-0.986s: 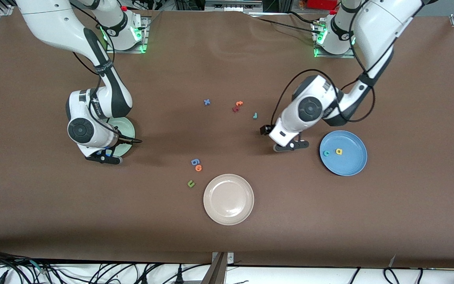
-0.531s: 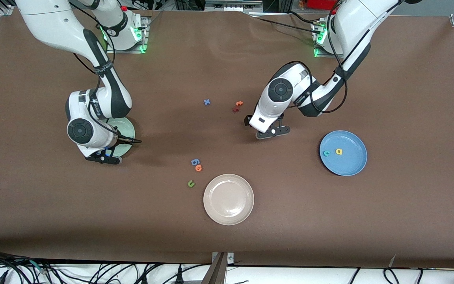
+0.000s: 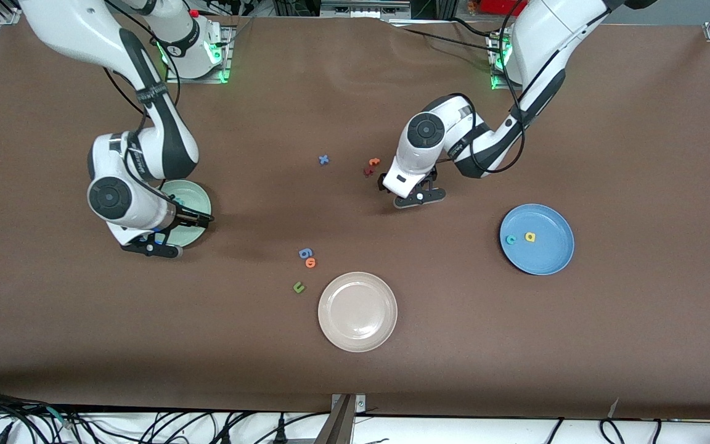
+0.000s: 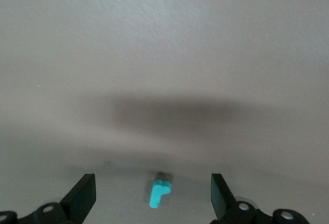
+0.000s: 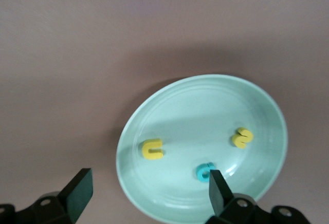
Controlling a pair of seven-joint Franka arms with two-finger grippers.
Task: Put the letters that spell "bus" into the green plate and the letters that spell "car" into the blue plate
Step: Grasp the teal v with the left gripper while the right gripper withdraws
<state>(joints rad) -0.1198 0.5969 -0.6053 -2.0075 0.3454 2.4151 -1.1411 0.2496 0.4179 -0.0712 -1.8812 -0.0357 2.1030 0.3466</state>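
Observation:
The green plate holds a yellow "u", a yellow "s" and a teal "b". My right gripper hangs open over the plate's rim, holding nothing. The blue plate holds a teal "c" and a yellow "a". A teal "r" lies on the brown table between the open fingers of my left gripper. In the front view the left gripper covers that letter.
A beige plate sits near the table's front middle. Beside it lie a blue "g", an orange "o" and a green "u". A blue "x", an orange "t" and a dark red letter lie close to the left gripper.
The left arm swung from beside the blue plate to over the teal "r". The right gripper opened over the green plate and shifted slightly toward its own end of the table.

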